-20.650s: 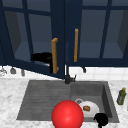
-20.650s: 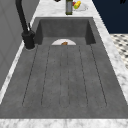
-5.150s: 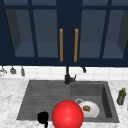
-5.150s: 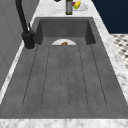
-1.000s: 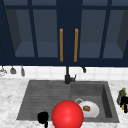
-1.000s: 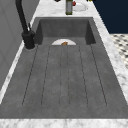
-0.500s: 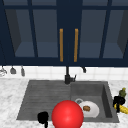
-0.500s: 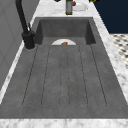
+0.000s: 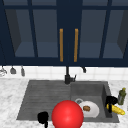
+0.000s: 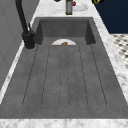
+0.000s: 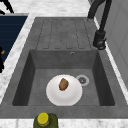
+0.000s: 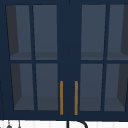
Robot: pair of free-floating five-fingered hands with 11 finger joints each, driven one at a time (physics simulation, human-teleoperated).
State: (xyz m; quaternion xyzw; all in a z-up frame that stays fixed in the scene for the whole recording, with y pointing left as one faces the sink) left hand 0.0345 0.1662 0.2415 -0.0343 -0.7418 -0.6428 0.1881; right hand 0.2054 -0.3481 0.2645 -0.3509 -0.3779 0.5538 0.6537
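So the right hand is over the right rim of the sink, sitting right at the left end of a long yellow thing that it's holding up in the air, but I can't make out the fingers themselves. The left hand hangs at the near left edge of the drainboard, just left of a big red ball that covers the near middle of the sink, and I can't make out its fingers either. Just behind the yellow thing stands a green bottle with a yellow cap. Down in the basin there's a white plate with a small brown bit of food on it, next to the drain. The black tap rises from the far rim at the middle. Above it all are dark blue glass cabinet doors with two orange handles, both doors closed.
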